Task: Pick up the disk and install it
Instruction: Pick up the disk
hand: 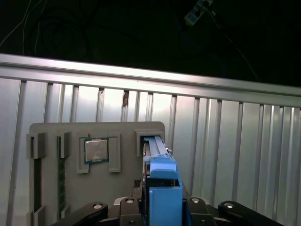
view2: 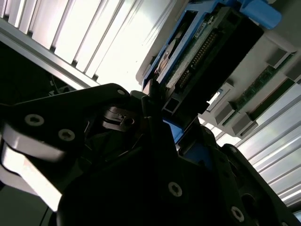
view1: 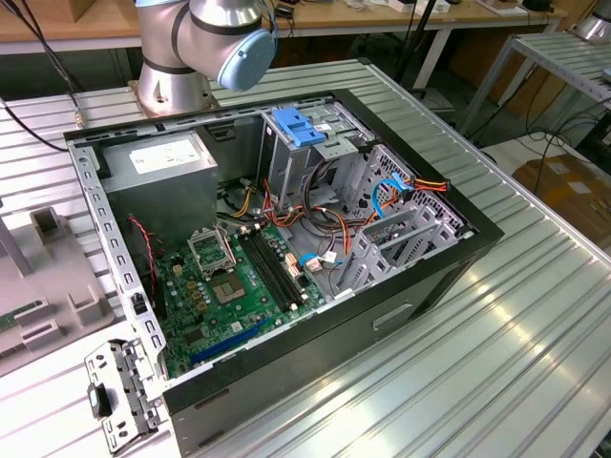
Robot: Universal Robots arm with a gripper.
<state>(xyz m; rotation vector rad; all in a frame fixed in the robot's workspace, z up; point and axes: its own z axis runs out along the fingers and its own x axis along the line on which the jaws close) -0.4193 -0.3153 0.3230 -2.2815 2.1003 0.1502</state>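
Observation:
The disk (hand: 154,149) stands on edge in a slot of a grey fixture tray (hand: 51,132); its blue plastic carrier (hand: 162,186) faces the camera. In the second wrist view the disk (view2: 197,56) shows its connector end and label side. My gripper (hand: 163,203) has its black fingers (hand: 128,207) pressed against both sides of the blue carrier with no gap showing, so it is shut on the disk. In the second wrist view the gripper (view2: 171,117) reaches up to the disk's lower edge. The open computer case (view1: 420,286) lies on the table in the exterior view.
The fixture tray also holds a processor chip (hand: 96,150) and memory sticks (hand: 60,174). Inside the case sit a metal drive cage (view1: 320,153) with a blue latch (view1: 298,126), a grey power supply (view1: 162,167), a green motherboard (view1: 239,286) and loose cables (view1: 315,205). The ribbed metal table (view1: 496,363) surrounds everything.

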